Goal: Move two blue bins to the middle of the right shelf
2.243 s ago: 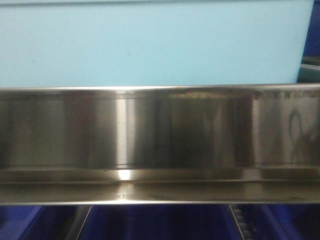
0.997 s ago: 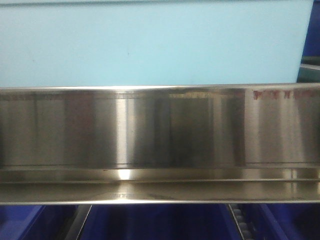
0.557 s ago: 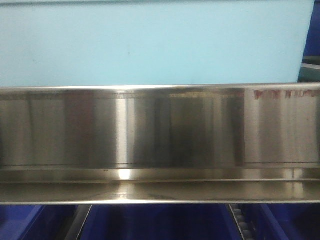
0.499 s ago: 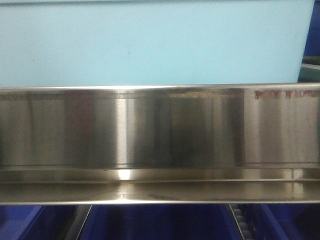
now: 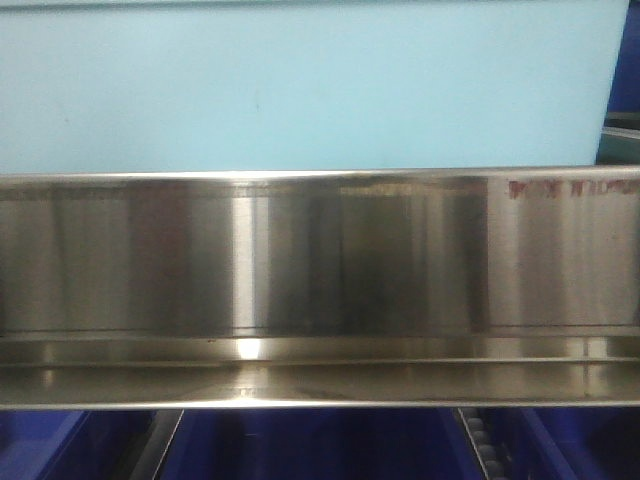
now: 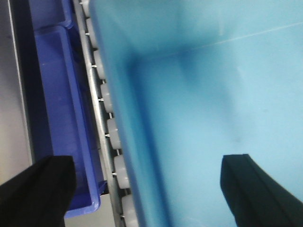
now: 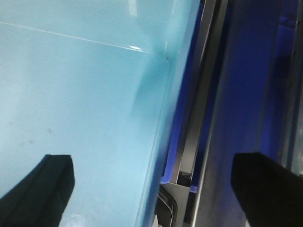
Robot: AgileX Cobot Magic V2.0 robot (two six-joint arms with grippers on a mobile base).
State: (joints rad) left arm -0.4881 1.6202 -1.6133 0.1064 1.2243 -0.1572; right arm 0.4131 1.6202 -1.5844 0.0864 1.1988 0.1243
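Note:
A light blue bin sits on the tier behind the broad brushed steel front rail of the shelf. My left gripper is open and straddles the bin's left wall, with one black finger outside and the other inside over the bin floor. My right gripper is open and straddles the bin's right wall, with one finger inside and the other outside. Neither gripper shows in the front view.
Dark blue bins stand on the tier below the rail. A dark blue bin and a white roller track lie left of the light bin. Another dark blue bin and a metal rail lie on its right.
The bin and rail stay in place. Only the reflections at the right end of the steel rail have shifted; a looped dark reflection there is gone.

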